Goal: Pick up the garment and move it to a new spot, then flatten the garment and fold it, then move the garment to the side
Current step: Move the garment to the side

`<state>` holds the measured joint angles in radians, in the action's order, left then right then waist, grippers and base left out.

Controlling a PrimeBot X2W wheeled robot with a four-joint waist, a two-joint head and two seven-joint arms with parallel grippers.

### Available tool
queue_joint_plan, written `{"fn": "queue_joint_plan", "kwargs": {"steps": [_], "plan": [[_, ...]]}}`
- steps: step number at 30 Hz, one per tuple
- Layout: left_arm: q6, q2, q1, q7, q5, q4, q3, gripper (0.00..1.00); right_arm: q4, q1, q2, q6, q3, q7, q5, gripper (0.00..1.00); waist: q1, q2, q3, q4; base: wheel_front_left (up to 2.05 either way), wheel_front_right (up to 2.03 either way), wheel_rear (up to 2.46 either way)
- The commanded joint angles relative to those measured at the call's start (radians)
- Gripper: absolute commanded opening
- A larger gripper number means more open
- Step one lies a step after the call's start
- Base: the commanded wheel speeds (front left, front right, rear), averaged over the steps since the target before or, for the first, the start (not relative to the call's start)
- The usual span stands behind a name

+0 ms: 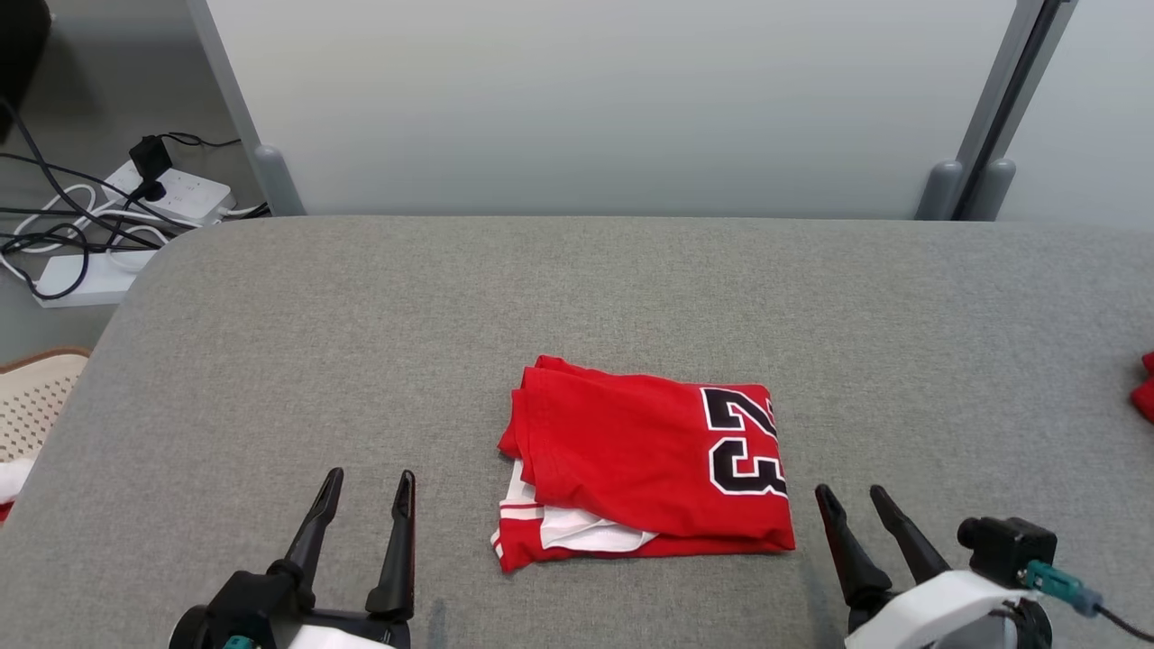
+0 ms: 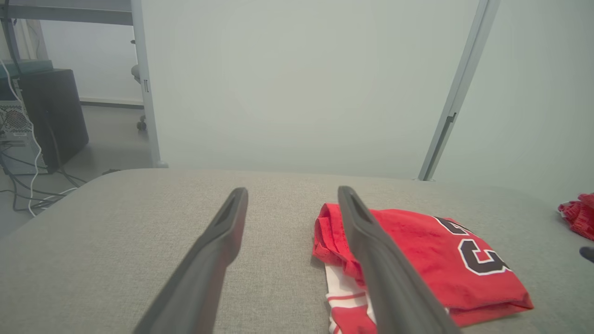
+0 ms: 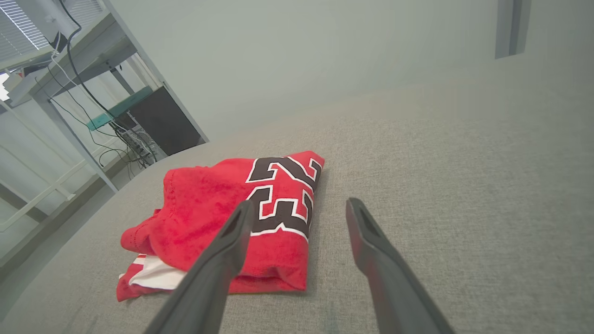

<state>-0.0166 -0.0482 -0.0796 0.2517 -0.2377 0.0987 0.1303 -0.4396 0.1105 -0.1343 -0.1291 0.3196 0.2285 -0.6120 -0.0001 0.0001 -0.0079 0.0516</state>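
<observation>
The garment [image 1: 645,464] is a red jersey with a black "23" and white trim, lying folded in a compact rectangle at the centre front of the grey table [image 1: 361,306]. My left gripper [image 1: 370,480] stands open at the lower left, a short way left of the garment, nothing between its fingers. My right gripper [image 1: 854,497] is open at the lower right, just right of the garment's numbered end. The left wrist view has the garment [image 2: 431,260] behind its right finger. In the right wrist view the garment [image 3: 209,218] lies left of and behind the open fingers.
A second red cloth [image 1: 1145,388] lies at the table's right edge. Off the table's left end are power strips with cables [image 1: 108,225] on the floor and a perforated white basket [image 1: 32,397]. A pale partition wall [image 1: 613,99] stands behind the table.
</observation>
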Motion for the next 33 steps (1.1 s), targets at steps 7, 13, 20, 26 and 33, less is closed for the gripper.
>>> {"fn": "queue_joint_plan", "kwargs": {"steps": [7, 13, 20, 26, 33], "plan": [[-0.003, -0.002, 0.037, 0.01, 0.007, -0.023, -0.023, 1.0, -0.084, 0.16, -0.034, -0.002, 0.094, -0.083, -0.202, 1.0, 0.0001, -0.0001, 0.02, 0.028, 0.0, 0.0, 0.0], [0.003, -0.002, 0.048, 0.01, 0.002, -0.026, -0.013, 1.0, -0.164, 0.225, -0.051, -0.002, 0.129, -0.148, -0.31, 1.0, 0.0001, -0.0001, 0.035, 0.057, 0.0, 0.0, 0.0], [0.009, -0.002, 0.06, 0.01, 0.0, -0.03, -0.002, 1.0, -0.263, 0.286, -0.066, -0.002, 0.164, -0.217, -0.406, 1.0, 0.0001, -0.0001, 0.06, 0.096, 0.0, 0.0, 0.0], [0.013, -0.002, 0.067, 0.01, -0.001, -0.032, 0.0, 1.0, -0.29, 0.305, -0.066, -0.002, 0.215, -0.225, -0.458, 1.0, 0.0001, -0.0001, 0.075, 0.116, 0.0, 0.0, 0.0], [0.017, -0.002, 0.07, 0.01, -0.002, -0.035, 0.003, 1.0, -0.302, 0.318, -0.076, -0.002, 0.278, -0.212, -0.498, 0.0, 0.0001, -0.0001, 0.087, 0.122, 0.0, 0.0, 0.0]]}}
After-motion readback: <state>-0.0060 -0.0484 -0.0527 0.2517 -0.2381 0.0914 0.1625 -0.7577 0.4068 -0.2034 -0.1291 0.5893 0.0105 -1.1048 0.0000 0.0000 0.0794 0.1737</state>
